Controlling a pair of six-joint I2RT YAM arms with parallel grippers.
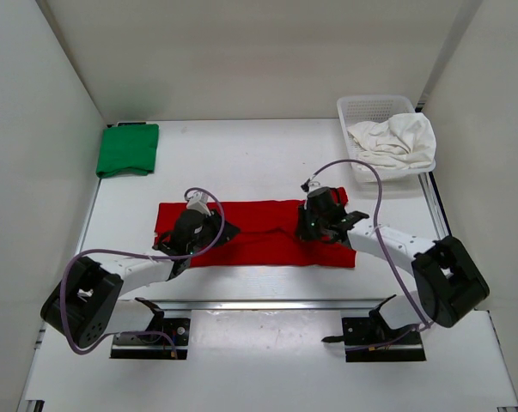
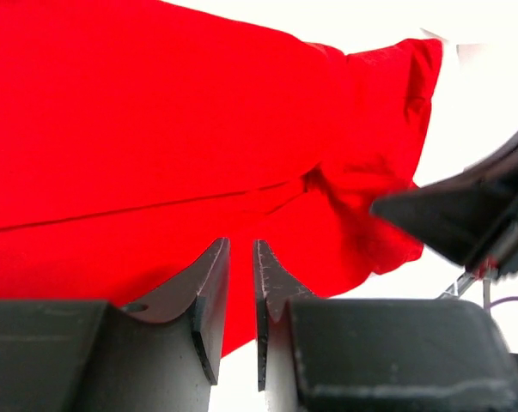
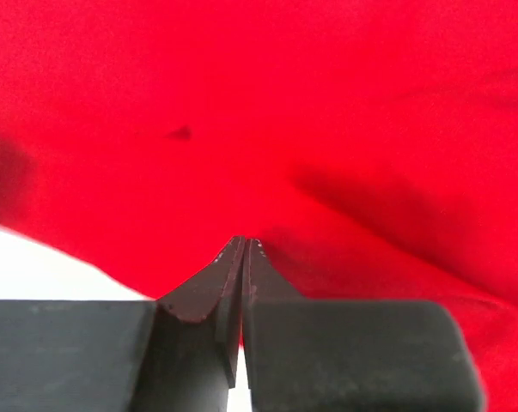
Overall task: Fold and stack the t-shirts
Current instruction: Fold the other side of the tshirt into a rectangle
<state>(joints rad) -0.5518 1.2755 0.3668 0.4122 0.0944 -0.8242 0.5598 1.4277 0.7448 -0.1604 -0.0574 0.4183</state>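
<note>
The red t-shirt [image 1: 259, 232] lies spread wide across the middle of the table, and it fills the left wrist view [image 2: 155, 129] and the right wrist view [image 3: 259, 103]. My left gripper [image 1: 214, 230] [image 2: 241, 249] hovers over its left half, jaws a narrow gap apart, nothing between them. Over the right half my right gripper [image 1: 303, 225] [image 3: 244, 245] is shut, its tips against the cloth; I see no cloth pinched. The green t-shirt [image 1: 127, 150] lies folded at the far left. The white t-shirt [image 1: 394, 142] is crumpled in the basket.
The white mesh basket [image 1: 362, 105] stands at the far right corner. White walls close off the table on the left, back and right. The right gripper's body [image 2: 465, 215] shows at the right edge of the left wrist view.
</note>
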